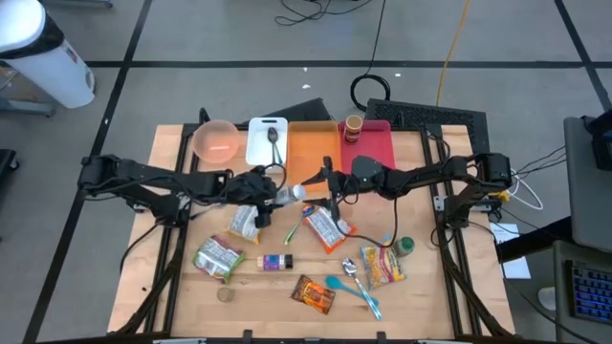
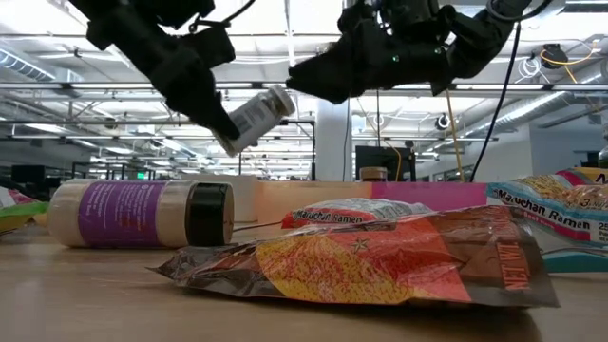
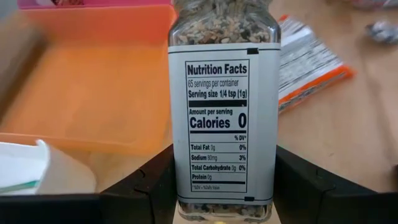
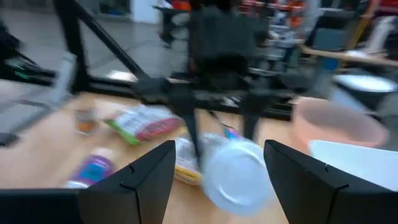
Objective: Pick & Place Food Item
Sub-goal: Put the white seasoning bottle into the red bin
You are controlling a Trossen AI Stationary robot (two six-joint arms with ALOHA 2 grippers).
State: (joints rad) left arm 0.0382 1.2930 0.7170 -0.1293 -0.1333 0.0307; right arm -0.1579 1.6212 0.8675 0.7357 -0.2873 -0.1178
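I had the seasoning jar (image 3: 217, 118) clamped in my left gripper (image 3: 217, 208), its two dark fingers bearing on opposite flat sides of the base end, and the jar hung in the air over the middle of the table (image 1: 172, 287), just off the front edge of the orange tray (image 1: 314, 158). It was a square-shouldered clear jar, glass or hard plastic I could not tell, full of a speckled dry blend, with a white paper nutrition label wrapped round it and a pale round cap (image 4: 235, 174) pointing toward my right gripper (image 4: 217, 186). I judged it rigid and fairly light, but slick: smooth walls and glossy paper give little bite, so the flat faces low on the body were the sound place to hold, not the cap, which might turn or pop. If it was glass, a drop on the wood would be unkind.

My right gripper hovered part open, holding nothing, facing the cap end and close to it from the tray side.

Below lay crinkled foil snack packets (image 2: 361, 266), soft and shiny, a purple-labelled bottle (image 2: 142, 214) lying on its side, ramen packs (image 2: 560, 223), and a blue plastic spoon (image 1: 354, 291) near the front, just right of centre. Along the back edge stood a pink bowl (image 1: 216, 141), a white tray (image 1: 266, 141) and a red tray (image 1: 368, 143).
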